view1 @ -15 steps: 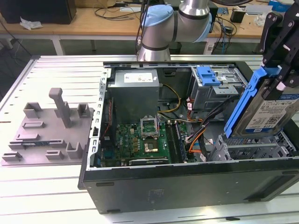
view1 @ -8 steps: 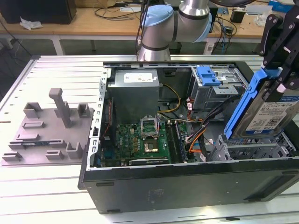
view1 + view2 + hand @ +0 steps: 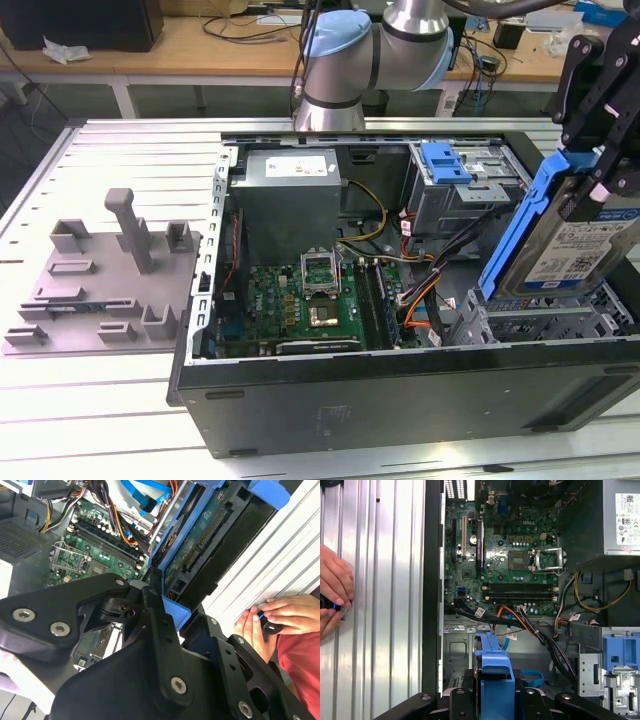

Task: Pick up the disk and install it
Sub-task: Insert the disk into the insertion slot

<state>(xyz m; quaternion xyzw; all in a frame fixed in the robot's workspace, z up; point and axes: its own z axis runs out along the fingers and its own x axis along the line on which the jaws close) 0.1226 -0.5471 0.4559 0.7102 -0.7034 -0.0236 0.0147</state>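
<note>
Your gripper [image 3: 495,686], jaws pinched on the blue-railed disk [image 3: 565,245], holds it tilted on edge over the computer case [image 3: 330,410], low edge near the drive cage [image 3: 520,325] rim, cable bundle [image 3: 455,245] close alongside, open room above the case, a person's hand [image 3: 335,582] resting outside the case wall.

Cropped, covered
The exterior view's right edge is cutting off the disk [image 3: 572,248] and gripper [image 3: 600,160]; a person's hands [image 3: 287,612] are covering a small dark object [image 3: 270,628].
</note>
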